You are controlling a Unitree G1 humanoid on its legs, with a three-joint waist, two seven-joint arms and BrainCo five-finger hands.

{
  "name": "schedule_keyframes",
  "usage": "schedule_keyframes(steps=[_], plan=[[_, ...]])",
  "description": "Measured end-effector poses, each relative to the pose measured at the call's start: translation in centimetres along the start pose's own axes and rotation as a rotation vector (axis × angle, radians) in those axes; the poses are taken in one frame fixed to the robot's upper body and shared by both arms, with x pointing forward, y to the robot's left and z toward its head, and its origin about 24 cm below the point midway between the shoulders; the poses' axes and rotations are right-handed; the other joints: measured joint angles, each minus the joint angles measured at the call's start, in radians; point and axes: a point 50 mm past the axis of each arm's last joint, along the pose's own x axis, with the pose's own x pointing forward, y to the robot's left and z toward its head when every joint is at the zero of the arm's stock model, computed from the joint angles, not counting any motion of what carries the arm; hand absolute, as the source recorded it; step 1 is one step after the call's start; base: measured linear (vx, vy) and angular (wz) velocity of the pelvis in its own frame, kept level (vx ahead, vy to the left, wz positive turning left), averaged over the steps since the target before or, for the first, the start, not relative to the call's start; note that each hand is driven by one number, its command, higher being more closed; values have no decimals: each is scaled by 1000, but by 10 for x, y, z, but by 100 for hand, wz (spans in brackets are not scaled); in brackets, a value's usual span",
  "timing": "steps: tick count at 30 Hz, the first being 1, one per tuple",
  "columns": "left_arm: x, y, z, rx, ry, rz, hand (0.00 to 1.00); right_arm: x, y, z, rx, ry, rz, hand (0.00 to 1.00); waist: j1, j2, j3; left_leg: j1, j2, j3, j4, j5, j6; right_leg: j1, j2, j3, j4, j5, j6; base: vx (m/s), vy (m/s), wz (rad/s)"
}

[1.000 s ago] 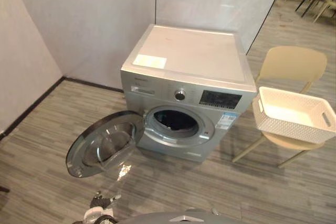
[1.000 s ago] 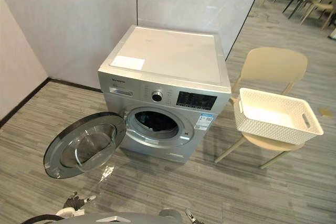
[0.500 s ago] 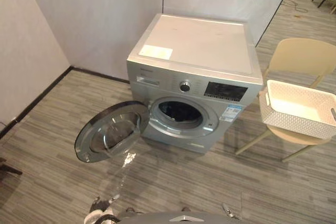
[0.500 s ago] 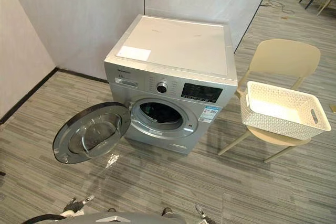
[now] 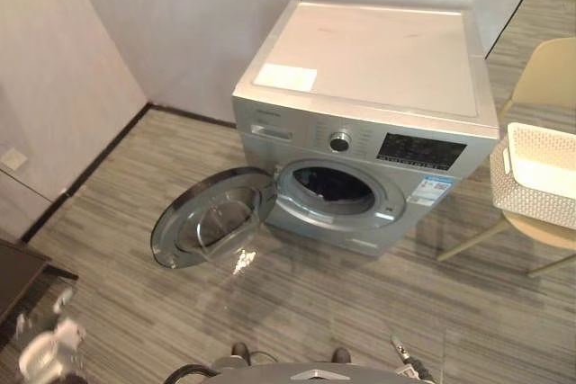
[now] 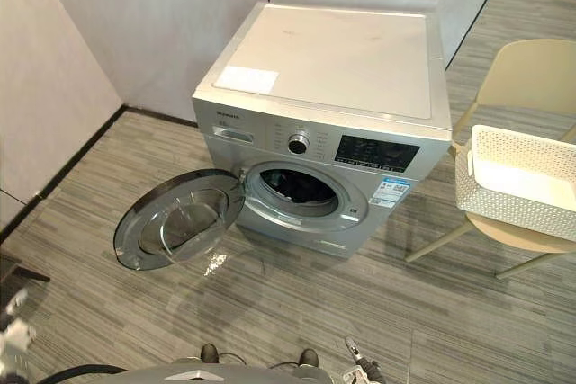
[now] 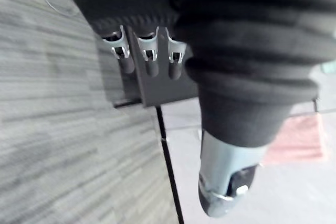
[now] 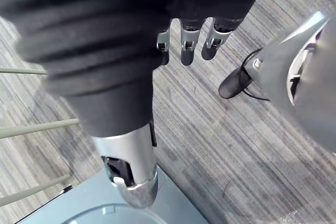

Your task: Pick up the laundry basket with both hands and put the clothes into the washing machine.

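Observation:
The silver washing machine [image 5: 369, 87] stands against the wall with its round door [image 5: 211, 229] swung open to the left. Something dark lies inside the drum [image 5: 329, 190]. The white woven laundry basket [image 6: 517, 182] sits on a beige chair [image 6: 531, 87] to the machine's right, and what shows of its inside is white. My left hand [image 5: 43, 350] hangs low at the far left, fingers [image 7: 148, 61] straight, holding nothing. My right hand [image 6: 362, 368] hangs low near the bottom edge, fingers [image 8: 187, 43] relaxed and empty. Both hands are far from the basket.
Grey partition walls [image 5: 180, 24] close in the corner behind and left of the machine. A dark furniture corner [image 5: 16, 278] juts in at the left. Wood-look floor [image 5: 342, 303] lies open between me and the machine.
The camera has shifted, so the machine and basket sit further right and larger. My left hand has swung out toward the lower left.

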Motion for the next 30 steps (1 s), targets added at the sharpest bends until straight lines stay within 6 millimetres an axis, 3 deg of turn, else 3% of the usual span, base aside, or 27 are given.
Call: schedule_keyframes(steps=[2,4,7,14,19,23,26,30], plan=[[2,-33,23,-4,-81,-82,0,1,7,2,-7,-10,22,0,-3,-17,12,-27,1,1,14,0,0,-18,0,0,-5,5,-2,51,-9,-5],[-2,-74,49,-8,-168,-182,0,1,21,2,-43,-20,73,0,-16,-54,32,-36,4,23,20,0,0,-33,4,17,-11,13,-6,36,-6,-22],[-9,-112,73,-9,-255,-266,0,-1,41,0,-110,-23,148,0,-26,-99,38,-79,13,60,51,-11,0,-78,10,51,-32,44,-12,-7,-15,-40],[-23,-159,101,-33,-347,-385,0,-7,80,-5,-238,-41,315,0,-26,-139,76,-153,43,92,155,-72,1,-120,28,104,-70,98,-15,-65,-16,-26],[-17,-162,80,-80,-228,-403,0,-7,81,-3,-230,-41,319,0,-24,-145,81,-176,33,83,160,-70,2,-134,24,110,-93,122,-15,-70,-12,-3],[-27,-171,57,101,-210,-554,0,-1,69,9,-261,-50,285,0,-21,-138,88,-176,4,62,147,-58,12,-130,7,98,-94,126,-9,-36,22,15],[-46,-168,26,253,-202,-694,0,1,65,16,-277,-61,285,0,-23,-134,91,-176,-29,23,144,-58,18,-121,-14,88,-94,129,6,-25,52,21],[-86,-158,-47,420,-6,-935,0,2,59,9,-321,-18,270,0,-28,-132,91,-176,-67,1,146,-60,41,-104,-50,69,-94,132,22,-34,77,22]])
